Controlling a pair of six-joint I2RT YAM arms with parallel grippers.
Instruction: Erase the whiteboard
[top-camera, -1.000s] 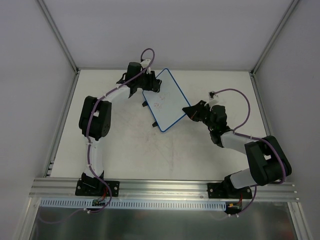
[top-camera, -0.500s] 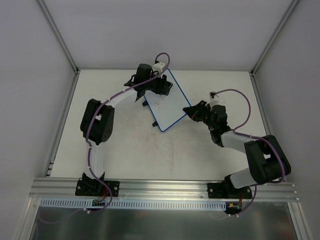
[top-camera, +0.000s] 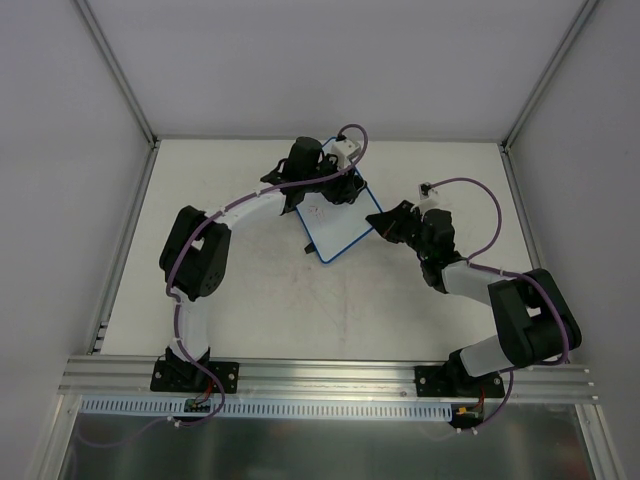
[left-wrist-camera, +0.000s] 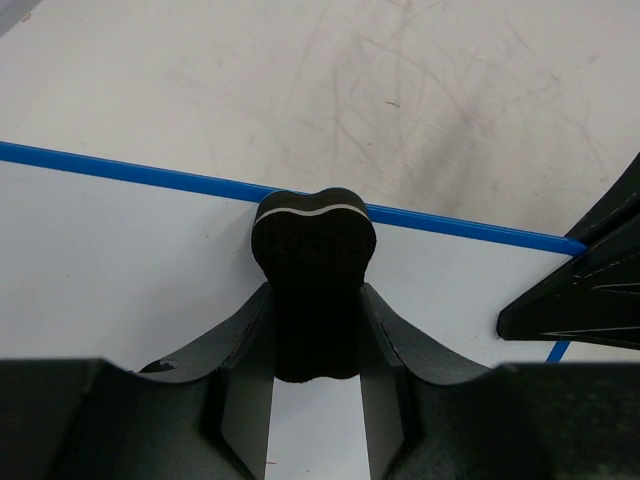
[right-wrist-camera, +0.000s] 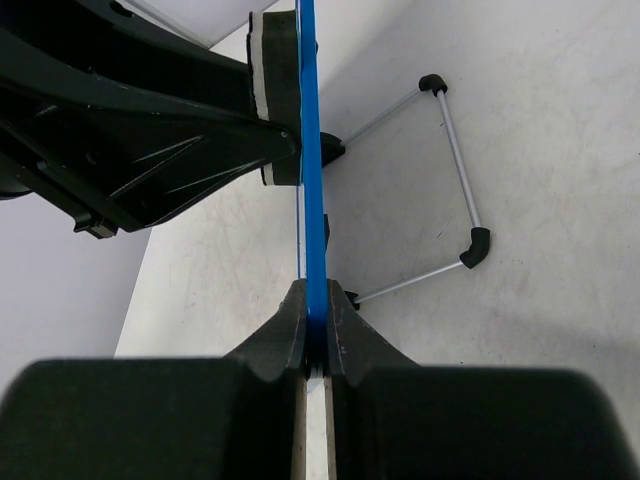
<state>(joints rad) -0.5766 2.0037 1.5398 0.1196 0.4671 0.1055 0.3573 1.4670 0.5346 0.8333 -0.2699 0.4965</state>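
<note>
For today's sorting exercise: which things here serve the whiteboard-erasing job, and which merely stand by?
In the job: whiteboard, black eraser, left claw gripping it, right claw clamping the board's rim.
Standing by: wire stand behind the board, aluminium rail, table.

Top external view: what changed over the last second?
The left gripper, shut on the eraser, swept rightward across the far end of the whiteboard. The right gripper stayed shut on the board's right edge, and the board did not shift.
</note>
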